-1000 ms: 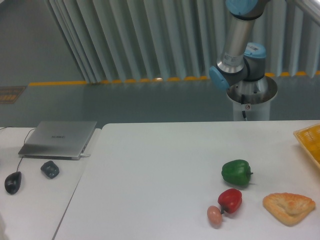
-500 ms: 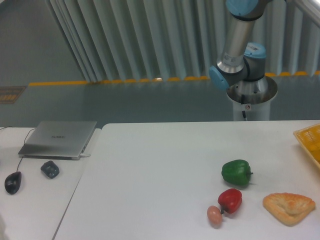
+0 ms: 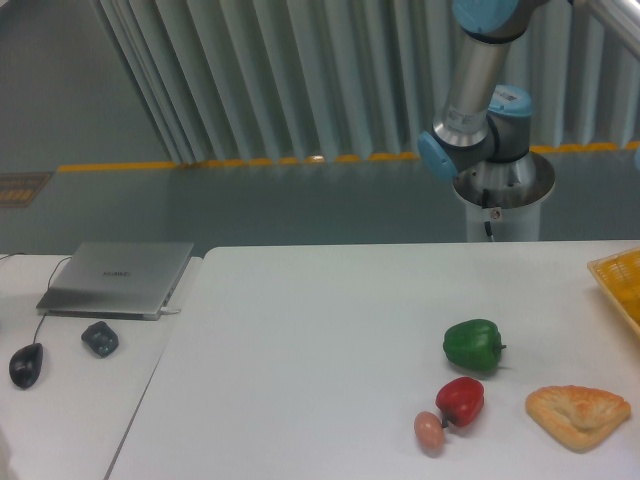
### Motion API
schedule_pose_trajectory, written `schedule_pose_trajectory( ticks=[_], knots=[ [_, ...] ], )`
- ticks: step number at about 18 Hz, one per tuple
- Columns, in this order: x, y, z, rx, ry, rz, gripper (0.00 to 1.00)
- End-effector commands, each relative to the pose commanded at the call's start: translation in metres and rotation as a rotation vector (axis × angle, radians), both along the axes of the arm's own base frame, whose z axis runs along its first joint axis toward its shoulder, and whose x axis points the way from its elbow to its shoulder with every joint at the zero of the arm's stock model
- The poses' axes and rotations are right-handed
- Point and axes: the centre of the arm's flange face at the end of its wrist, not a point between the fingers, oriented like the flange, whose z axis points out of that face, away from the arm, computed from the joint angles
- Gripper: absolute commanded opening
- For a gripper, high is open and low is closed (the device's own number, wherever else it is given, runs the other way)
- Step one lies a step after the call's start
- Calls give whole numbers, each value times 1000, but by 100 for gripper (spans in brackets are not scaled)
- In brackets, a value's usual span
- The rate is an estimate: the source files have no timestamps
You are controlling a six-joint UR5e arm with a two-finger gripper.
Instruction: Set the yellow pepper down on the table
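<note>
The yellow pepper is out of view. The white table [image 3: 300, 340] fills the lower middle and right of the camera view. Only the arm's base and lower links [image 3: 480, 110] show behind the table's far edge; the arm runs out of the frame at the top right, and the gripper is out of view.
On the table lie a green pepper [image 3: 473, 344], a red pepper [image 3: 461, 400], a small pinkish egg-shaped item [image 3: 429, 431] and a golden pastry wedge [image 3: 578, 414]. A yellow-orange basket [image 3: 618, 282] is cut by the right edge. The left desk holds a laptop [image 3: 118, 277] and a mouse [image 3: 26, 364].
</note>
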Motion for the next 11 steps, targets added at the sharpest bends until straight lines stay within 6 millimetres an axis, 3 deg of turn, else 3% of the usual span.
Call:
schedule_pose_trajectory(
  ticks=[6,11],
  knots=[
    [5,9,4,17,2,1,100],
    [15,11,-12,19,-19,18,100]
  ],
)
